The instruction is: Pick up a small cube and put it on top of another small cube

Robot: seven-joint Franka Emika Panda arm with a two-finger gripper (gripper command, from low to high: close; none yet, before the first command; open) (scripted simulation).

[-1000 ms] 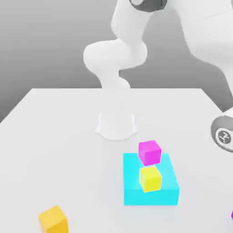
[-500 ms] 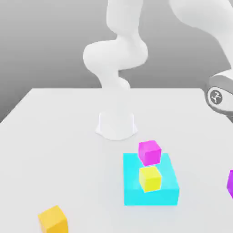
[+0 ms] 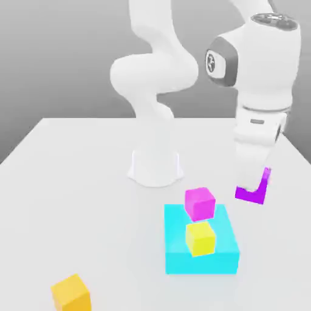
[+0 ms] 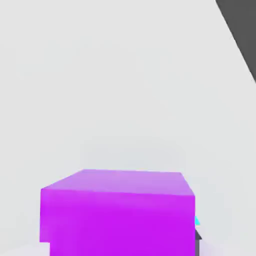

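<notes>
We had the claw (image 3: pixel 254 193) clamped on the small cube (image 3: pixel 252 193), clear of the table (image 3: pixel 73 170); best to centre squarely over the magenta cube (image 3: pixel 199 203) before lowering.

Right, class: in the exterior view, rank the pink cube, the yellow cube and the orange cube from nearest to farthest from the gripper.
The gripper hangs at the exterior view's right, shut on the purple cube.
1. Pink cube: just to its left, on the blue block's far edge.
2. Yellow cube: on the block's near part.
3. Orange cube: far left, on the table.
</notes>
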